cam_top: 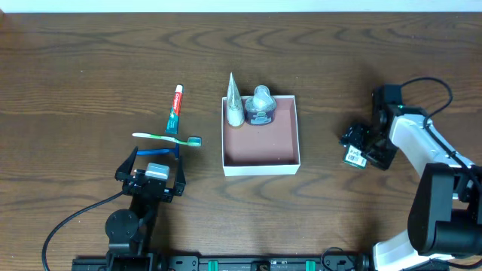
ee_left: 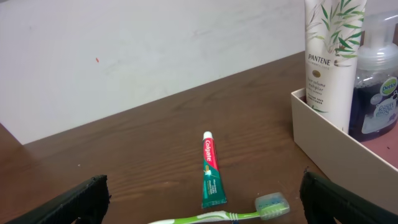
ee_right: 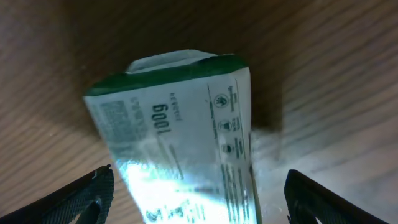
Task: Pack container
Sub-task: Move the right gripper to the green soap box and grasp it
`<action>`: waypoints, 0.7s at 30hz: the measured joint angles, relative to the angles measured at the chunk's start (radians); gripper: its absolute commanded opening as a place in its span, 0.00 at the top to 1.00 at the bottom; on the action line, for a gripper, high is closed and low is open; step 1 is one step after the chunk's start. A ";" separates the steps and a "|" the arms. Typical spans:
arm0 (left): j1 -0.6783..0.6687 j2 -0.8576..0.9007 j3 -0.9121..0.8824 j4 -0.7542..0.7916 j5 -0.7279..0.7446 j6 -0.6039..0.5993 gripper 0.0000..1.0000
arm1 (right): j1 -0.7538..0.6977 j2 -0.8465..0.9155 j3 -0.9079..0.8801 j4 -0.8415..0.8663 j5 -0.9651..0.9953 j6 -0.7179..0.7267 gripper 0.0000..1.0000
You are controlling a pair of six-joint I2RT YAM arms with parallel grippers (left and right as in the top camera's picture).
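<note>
The container (cam_top: 260, 144), a white-walled box with a reddish-brown floor, sits mid-table. A Pantene tube (cam_top: 234, 102) and a clear soap bottle (cam_top: 260, 105) stand at its far end. Left of it lie a toothpaste tube (cam_top: 175, 109) and a green toothbrush (cam_top: 167, 138). My left gripper (cam_top: 156, 156) is open just short of the toothbrush (ee_left: 236, 214), with the toothpaste (ee_left: 210, 168) ahead. My right gripper (cam_top: 360, 147) is open low over a green-and-white packet (ee_right: 180, 137). The packet lies between the fingers (ee_right: 329, 199), which do not touch it.
The container's near wall (ee_left: 323, 134) runs along the right of the left wrist view, with the Pantene tube (ee_left: 333, 56) and soap bottle (ee_left: 376, 81) behind it. Bare wooden table surrounds everything. A black cable trails from the left arm's wrist.
</note>
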 measured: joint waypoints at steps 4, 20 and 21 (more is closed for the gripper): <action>0.000 0.000 0.000 0.000 0.000 0.000 0.02 | 0.000 0.000 -0.041 0.072 -0.002 -0.009 0.16; 0.000 0.000 0.000 0.000 0.000 0.000 0.02 | 0.000 -0.007 -0.070 0.237 0.002 -0.125 0.60; 0.000 0.000 0.000 0.000 0.000 0.000 0.02 | 0.000 -0.007 -0.070 0.241 -0.003 -0.133 0.60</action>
